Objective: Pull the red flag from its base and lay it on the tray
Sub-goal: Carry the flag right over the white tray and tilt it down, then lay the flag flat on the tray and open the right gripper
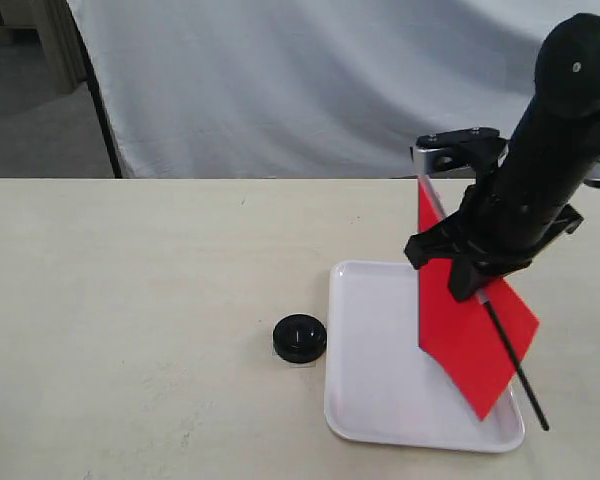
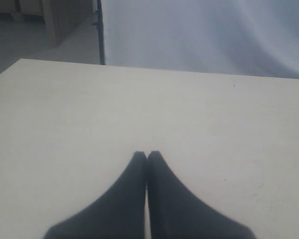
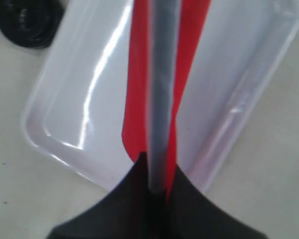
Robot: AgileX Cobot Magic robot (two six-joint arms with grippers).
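The red flag (image 1: 472, 330) hangs tilted over the right half of the white tray (image 1: 375, 350), off its base. My right gripper (image 1: 477, 285) is shut on the flag's black pole, whose lower end slants down past the tray's right rim. In the right wrist view the pole (image 3: 160, 99) and red cloth (image 3: 137, 84) run out from my gripper (image 3: 157, 172) above the tray (image 3: 74, 114). The round black base (image 1: 300, 339) stands on the table just left of the tray, also seen as the base (image 3: 27, 22). My left gripper (image 2: 147, 155) is shut on nothing over bare table.
The pale wooden table (image 1: 130, 300) stretches wide to the left of the base. A white cloth backdrop (image 1: 300, 80) hangs behind the far edge. The near edge of the tray lies close to the table's front.
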